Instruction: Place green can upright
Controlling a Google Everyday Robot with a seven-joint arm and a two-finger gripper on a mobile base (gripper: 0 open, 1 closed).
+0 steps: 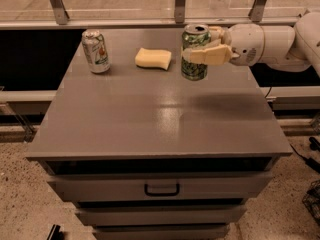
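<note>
The green can (194,66) is held upright above the grey table (160,119), toward the back and a little right of centre. It has a silver top and pale lettering. My gripper (200,51) reaches in from the right on the white arm (270,45). Its cream fingers (210,56) are closed around the can's upper half. The can's base is clear of the tabletop.
A silver-white can (96,51) with a green-and-red label stands upright at the back left. A yellow sponge (153,58) lies between the two cans. A drawer with a black handle (162,189) is below the table's front edge. A railing runs behind the table.
</note>
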